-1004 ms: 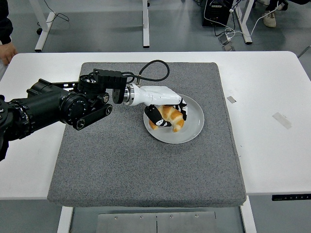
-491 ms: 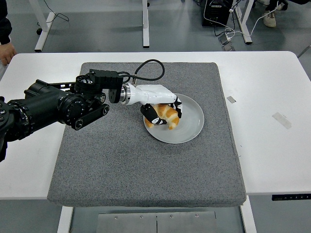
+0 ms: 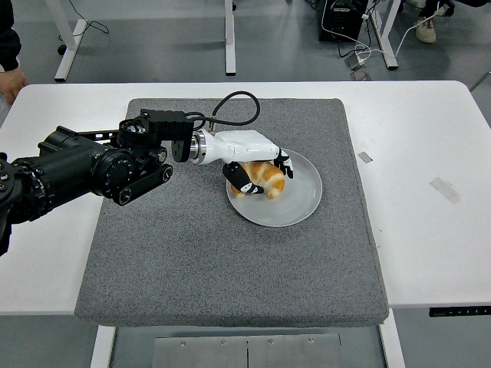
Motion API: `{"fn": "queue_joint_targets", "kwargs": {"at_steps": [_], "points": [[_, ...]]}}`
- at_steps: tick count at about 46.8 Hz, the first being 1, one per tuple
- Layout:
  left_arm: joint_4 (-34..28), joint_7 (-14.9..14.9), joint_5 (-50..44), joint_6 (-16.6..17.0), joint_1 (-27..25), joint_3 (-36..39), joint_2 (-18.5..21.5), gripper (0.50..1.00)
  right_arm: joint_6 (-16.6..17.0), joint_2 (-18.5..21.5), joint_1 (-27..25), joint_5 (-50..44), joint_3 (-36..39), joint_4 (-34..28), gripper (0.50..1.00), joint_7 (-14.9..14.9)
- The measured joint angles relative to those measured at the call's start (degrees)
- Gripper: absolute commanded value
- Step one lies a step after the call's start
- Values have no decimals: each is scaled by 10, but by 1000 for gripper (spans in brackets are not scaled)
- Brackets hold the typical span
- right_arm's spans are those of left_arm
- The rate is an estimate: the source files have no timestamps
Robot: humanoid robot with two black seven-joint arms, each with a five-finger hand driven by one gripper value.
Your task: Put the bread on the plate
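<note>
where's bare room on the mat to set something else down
The grey mat is free along its whole near half, below the plate, and in the far right corner. It is crowded at the mat's far middle, where the left hand holds the bread over the plate.

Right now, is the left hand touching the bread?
Touching. The head view shows the left hand with fingers curled around the bread, over the left part of the plate.

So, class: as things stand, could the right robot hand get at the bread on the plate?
Probably not. No right hand is in view, and the left robot hand is already wrapped over the bread on the plate, covering its top and left side.
</note>
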Motion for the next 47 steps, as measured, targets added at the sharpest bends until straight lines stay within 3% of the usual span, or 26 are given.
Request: {"fn": "queue_joint_targets", "kwargs": {"at_steps": [5,14,26,36,41,43,47], "points": [[0,0,0,0,3,0,0,834,0,0,0,0,0,0,1000,0],[0,0,-7,11,4,-2,0,963,0,0,0,0,0,0,1000,0],[0,0,-52,33,-1,-9,0,978,0,0,-3,0,0,0,1000,0],[0,0,-206,40,-25,-21,0,983,0,0,-3,0,-1,0,1000,0],[0,1,-325,33,-28,-65,0,990,0,0,-4,0,-1,0,1000,0],[0,25,-323,26,-23,-106,0,990,0,0,-4,0,-1,0,1000,0],[-1,115,-338,-1,-4,-193,3,990,0,0,-4,0,-1,0,1000,0]]}}
